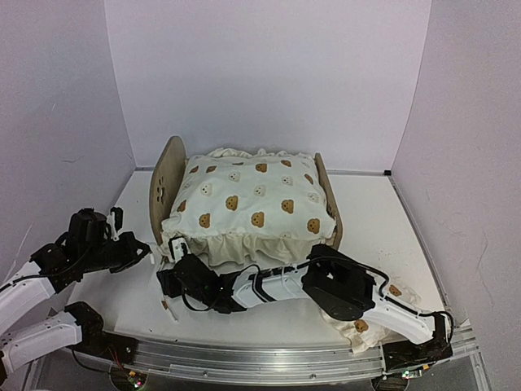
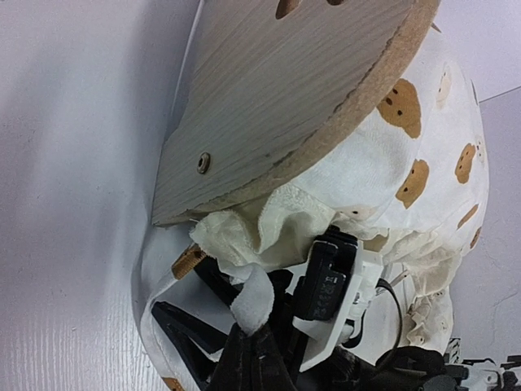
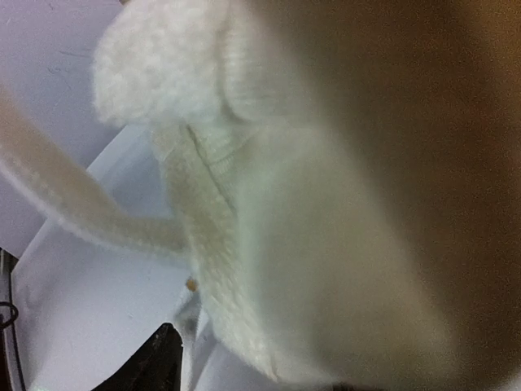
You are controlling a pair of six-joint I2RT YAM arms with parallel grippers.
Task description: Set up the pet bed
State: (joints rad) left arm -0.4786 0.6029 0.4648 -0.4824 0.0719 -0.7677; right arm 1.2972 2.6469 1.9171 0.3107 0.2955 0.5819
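Note:
The pet bed (image 1: 168,173) stands mid-table, its wooden headboard (image 2: 285,106) on the left. The bear-print cushion (image 1: 252,199) lies on it, with ruffles hanging over the front. My left gripper (image 1: 145,251) is by the bed's front-left corner, and the left wrist view shows this gripper (image 2: 254,332) shut on a white tie strip (image 2: 252,297) of the cushion. My right gripper (image 1: 167,287) reaches across the front to the same corner. Its black fingers (image 2: 189,327) stand spread apart. In the right wrist view, blurred cream fabric (image 3: 269,244) fills the frame and one finger (image 3: 155,366) shows.
A small bear-print pillow (image 1: 358,327) lies at the front right, partly under my right arm (image 1: 342,293). A loose tie (image 3: 73,204) trails over the white table (image 1: 383,220). Walls close in on the left, back and right.

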